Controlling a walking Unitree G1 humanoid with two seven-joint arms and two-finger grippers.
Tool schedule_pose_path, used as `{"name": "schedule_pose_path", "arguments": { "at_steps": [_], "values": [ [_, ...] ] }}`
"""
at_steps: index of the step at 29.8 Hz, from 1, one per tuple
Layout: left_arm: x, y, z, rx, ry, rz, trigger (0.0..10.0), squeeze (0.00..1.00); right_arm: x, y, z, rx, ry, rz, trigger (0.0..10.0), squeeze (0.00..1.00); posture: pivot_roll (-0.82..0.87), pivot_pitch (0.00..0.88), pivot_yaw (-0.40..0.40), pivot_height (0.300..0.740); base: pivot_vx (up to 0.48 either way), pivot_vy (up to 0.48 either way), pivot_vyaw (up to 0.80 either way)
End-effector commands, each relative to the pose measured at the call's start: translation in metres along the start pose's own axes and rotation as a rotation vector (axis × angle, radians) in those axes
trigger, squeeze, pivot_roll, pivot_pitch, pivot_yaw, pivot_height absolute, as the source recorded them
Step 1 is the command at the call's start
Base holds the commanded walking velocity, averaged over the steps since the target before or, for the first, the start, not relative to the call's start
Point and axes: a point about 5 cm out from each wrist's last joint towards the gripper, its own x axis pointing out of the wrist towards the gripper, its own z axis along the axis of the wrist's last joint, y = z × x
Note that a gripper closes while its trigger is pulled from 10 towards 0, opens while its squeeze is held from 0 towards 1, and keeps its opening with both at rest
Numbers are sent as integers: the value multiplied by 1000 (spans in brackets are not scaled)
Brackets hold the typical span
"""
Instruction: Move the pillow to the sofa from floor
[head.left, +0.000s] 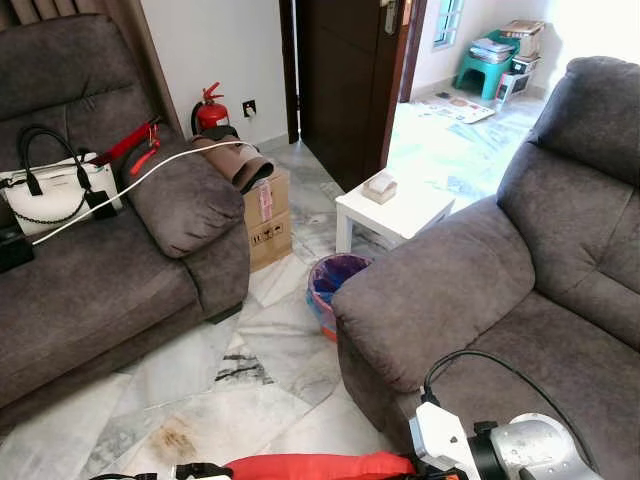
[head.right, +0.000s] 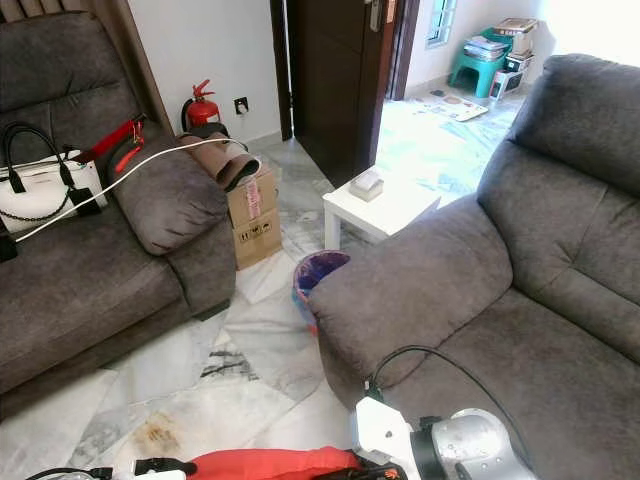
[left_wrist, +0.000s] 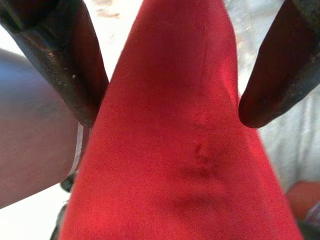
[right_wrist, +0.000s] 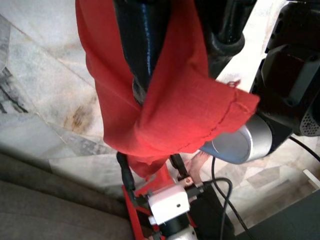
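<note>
A red pillow (head.left: 320, 466) hangs off the marble floor at the bottom edge of the head views, between my two arms. In the left wrist view my left gripper (left_wrist: 170, 115) has a black finger (left_wrist: 75, 65) on each side of the red pillow (left_wrist: 170, 165), open around the fabric. In the right wrist view my right gripper (right_wrist: 185, 70) is shut on a fold of the pillow (right_wrist: 170, 115), the cloth draped round one finger (right_wrist: 142, 45). My silver right wrist (head.left: 530, 450) sits over the seat of the grey sofa (head.left: 520, 290) on the right.
A second grey sofa (head.left: 100, 280) on the left carries a white handbag (head.left: 50, 195) and a white cable. Between the sofas stand a purple-lined bin (head.left: 335, 280), a white side table (head.left: 395, 210) and a cardboard box (head.left: 268, 220). A fire extinguisher (head.left: 210, 112) stands by the wall.
</note>
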Motion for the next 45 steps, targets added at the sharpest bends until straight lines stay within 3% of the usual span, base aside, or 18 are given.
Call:
{"name": "schedule_pose_path", "arguments": {
  "at_steps": [1, 8, 16, 17, 18, 19, 20, 21, 22, 32, 39, 41, 45],
  "values": [
    [-3, -4, -8, -4, 36, -9, 10000, 0, -4, -2, 23, -94, -71, 3, 10000, 0, 18, 67, 12, 740, 0, 0, 0],
    [-2, -16, -11, -39, 35, -51, 10000, 0, -7, -4, 25, -96, -67, -11, 10000, 0, 12, 69, 10, 740, 0, 0, 0],
    [-6, -22, -19, 12, 84, -81, 10000, 0, -12, -6, 24, -95, -56, -27, 10000, 0, 15, 68, 11, 740, 0, 0, 0],
    [-7, -23, -22, 31, 111, -83, 9137, 0, -12, -6, 24, -95, -56, -29, 10000, 0, 16, 68, 11, 740, 0, 0, 0],
    [-7, -23, -22, 31, 111, -83, 9137, 0, -12, -6, 24, -95, -56, -29, 10000, 0, 16, 68, 11, 740, 0, 0, 0],
    [-8, -22, -24, 30, 125, -62, 3333, 0, -11, -6, 24, -96, -57, -28, 10000, 0, 15, 67, 11, 740, 0, 0, 0],
    [-8, -22, -24, 30, 125, -62, 3333, 0, -11, -6, 24, -96, -57, -28, 10000, 0, 15, 67, 11, 740, 0, 0, 0],
    [-8, -21, -26, 45, 143, -43, 627, 0, -11, -6, 24, -96, -59, -29, 10000, 0, 16, 67, 12, 740, 0, 0, 0],
    [-9, -20, -29, 53, 167, -43, 0, 0, -10, -6, 23, -94, -58, -32, 10000, 0, 17, 66, 12, 740, 0, 0, 0],
    [-7, -15, -30, 80, 190, -12, 0, 0, -12, -4, 23, -90, -64, -41, 10000, 0, 7, 57, 11, 740, 0, 0, 0],
    [-7, 5, -35, 111, 285, 164, 0, 0, -13, -4, 24, -93, -66, -46, 10000, 0, 7, 63, 5, 740, 0, 0, 0],
    [-7, 5, -35, 101, 282, 166, 0, 0, -12, -4, 24, -92, -68, -47, 10000, 0, 6, 64, 4, 740, 0, 0, 0],
    [1, -11, -30, 28, 221, 103, 0, 0, -11, -3, 24, -90, -72, -46, 10000, 0, 4, 67, 2, 740, 0, 0, 0]
  ]
}}
